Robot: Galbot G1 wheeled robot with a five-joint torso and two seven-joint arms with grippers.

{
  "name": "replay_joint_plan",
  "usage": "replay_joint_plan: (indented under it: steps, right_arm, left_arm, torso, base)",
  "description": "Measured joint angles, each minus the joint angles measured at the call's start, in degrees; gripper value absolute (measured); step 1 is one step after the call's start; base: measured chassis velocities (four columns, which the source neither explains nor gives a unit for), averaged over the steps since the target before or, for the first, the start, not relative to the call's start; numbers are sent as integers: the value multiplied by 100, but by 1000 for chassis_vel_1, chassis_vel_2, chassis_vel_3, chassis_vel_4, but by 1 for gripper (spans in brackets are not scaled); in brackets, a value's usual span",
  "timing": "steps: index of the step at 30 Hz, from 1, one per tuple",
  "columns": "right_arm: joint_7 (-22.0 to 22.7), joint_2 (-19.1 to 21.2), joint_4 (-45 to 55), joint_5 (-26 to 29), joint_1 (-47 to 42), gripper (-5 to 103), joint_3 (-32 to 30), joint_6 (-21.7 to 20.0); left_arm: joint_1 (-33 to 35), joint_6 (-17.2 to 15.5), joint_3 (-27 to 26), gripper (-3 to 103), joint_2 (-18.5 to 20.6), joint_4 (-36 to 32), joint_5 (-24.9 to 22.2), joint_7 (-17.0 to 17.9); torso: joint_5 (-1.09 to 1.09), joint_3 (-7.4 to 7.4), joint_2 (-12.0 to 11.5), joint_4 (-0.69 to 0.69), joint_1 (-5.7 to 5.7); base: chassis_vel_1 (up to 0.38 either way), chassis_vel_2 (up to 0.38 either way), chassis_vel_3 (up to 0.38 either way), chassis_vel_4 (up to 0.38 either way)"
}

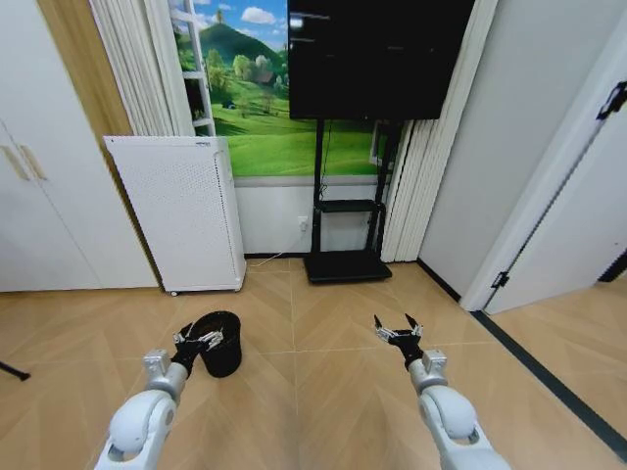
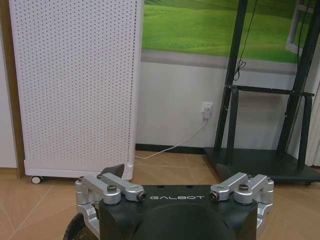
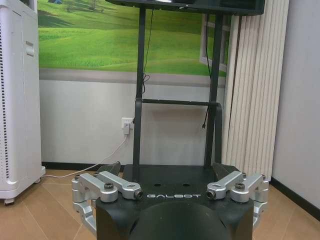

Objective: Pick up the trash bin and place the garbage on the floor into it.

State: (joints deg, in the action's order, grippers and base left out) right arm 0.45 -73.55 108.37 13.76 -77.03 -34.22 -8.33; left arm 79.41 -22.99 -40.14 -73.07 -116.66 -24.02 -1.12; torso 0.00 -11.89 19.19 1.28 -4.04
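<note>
We see the small black round tapered trash bin [image 1: 217, 343] upright on the tan parquet floor [image 1: 323, 392], near the white perforated appliance [image 1: 181, 211]. Our left gripper [image 1: 199, 340] hovers above its rim, open; our right gripper [image 1: 397, 328] hovers released, well apart from the bin.

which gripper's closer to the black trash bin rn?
Left. The left gripper is in the air above the trash bin, fingers spread. The right gripper hangs open over bare floor, well off to the bin's right.
</note>
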Motion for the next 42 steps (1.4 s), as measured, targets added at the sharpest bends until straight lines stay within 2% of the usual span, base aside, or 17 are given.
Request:
replay_joint_plan:
  steps: [19,42]
  right_arm:
    - [21,-17,12,19,43,100,26,-198]
    - [82,2,173,59,-80,100,-42,-223]
  left_arm:
    - [-62,12,-56,100,178,37,-49,-5]
    - [-30,33,-75,100,226,-22,-137,-98]
  torso:
    - [0,-283,453,0,-169]
    - [0,-604,970,0,-365]
  base:
    - [0,0,0,0]
    - [0,0,0,0]
